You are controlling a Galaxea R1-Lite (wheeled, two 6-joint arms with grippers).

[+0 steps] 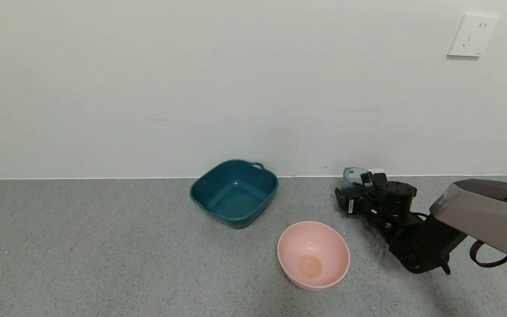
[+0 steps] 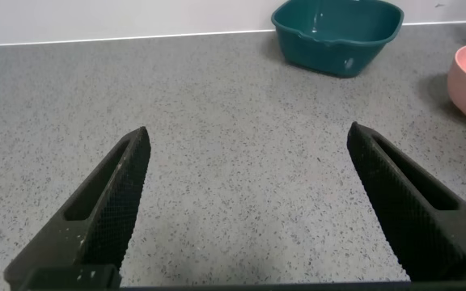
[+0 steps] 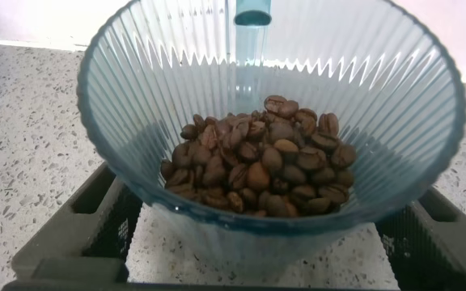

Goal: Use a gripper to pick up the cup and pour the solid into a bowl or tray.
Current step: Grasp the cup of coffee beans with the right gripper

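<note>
No legible text, brand or number appears anywhere; small white labels on the right end effector (image 1: 354,187) are too small to read.

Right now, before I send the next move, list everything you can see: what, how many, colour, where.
cup: one, translucent blue-grey, ribbed, upright on the counter near the wall, right of the tub.
coffee beans: a heap, dark brown, in the cup's bottom.
pink bowl: one, pale pink, nearest the robot, left of the right arm, nothing in it.
teal tub: one, dark teal with handles, by the wall, behind and left of the bowl, nothing in it.
counter: one, grey speckled.
wall socket: one, white, upper right on the wall.
right hand: black, at the cup, a finger on each side of it.
left hand: black, open above bare counter, left of the tub.
</note>
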